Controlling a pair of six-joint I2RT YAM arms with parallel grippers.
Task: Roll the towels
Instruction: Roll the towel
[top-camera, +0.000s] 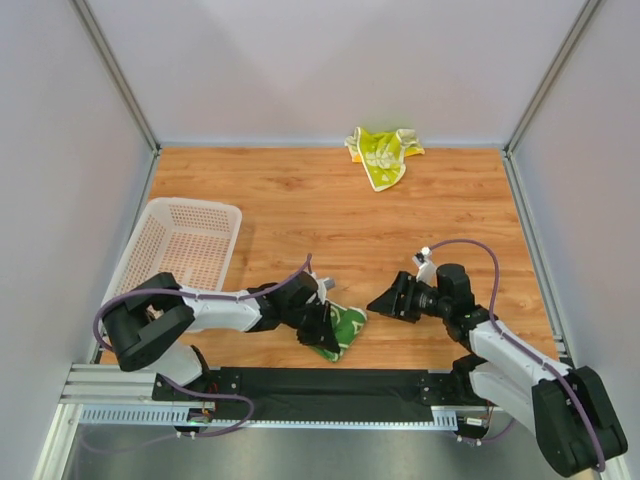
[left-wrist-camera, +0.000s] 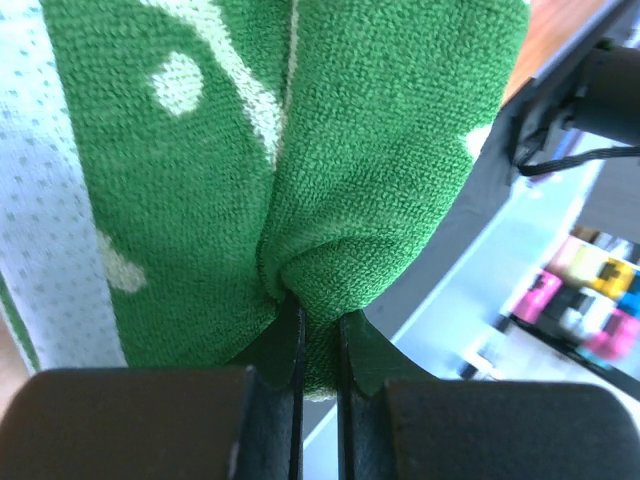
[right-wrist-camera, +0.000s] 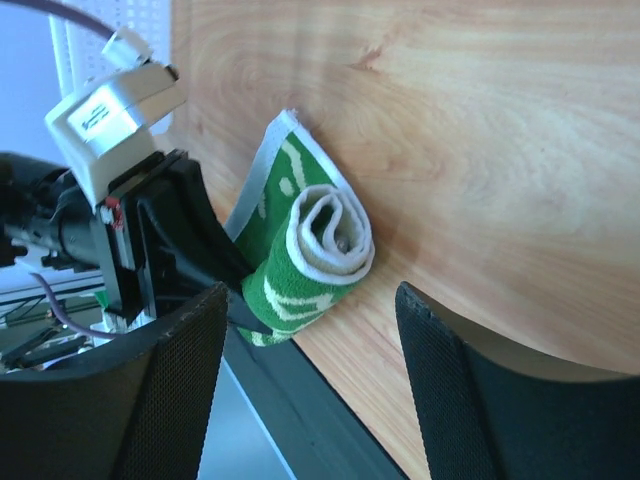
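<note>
A dark green towel with white pattern (top-camera: 342, 327) lies rolled up near the table's front edge. My left gripper (top-camera: 318, 333) is shut on one end of it. In the left wrist view the green cloth (left-wrist-camera: 330, 150) bunches between the pinching fingers of the left gripper (left-wrist-camera: 318, 320). The right wrist view shows the roll's spiral end (right-wrist-camera: 318, 245) on the wood, with the left gripper's black finger (right-wrist-camera: 190, 240) on its far side. My right gripper (top-camera: 386, 300) hangs open just right of the roll, apart from it, with nothing between its fingers (right-wrist-camera: 180, 370). A yellow and lime-green towel (top-camera: 381, 153) lies crumpled at the back wall.
A white perforated basket (top-camera: 150, 225) stands at the left side of the table. The black base rail (top-camera: 330, 385) runs along the near edge just below the rolled towel. Grey walls enclose the wooden table (top-camera: 330, 220) on three sides.
</note>
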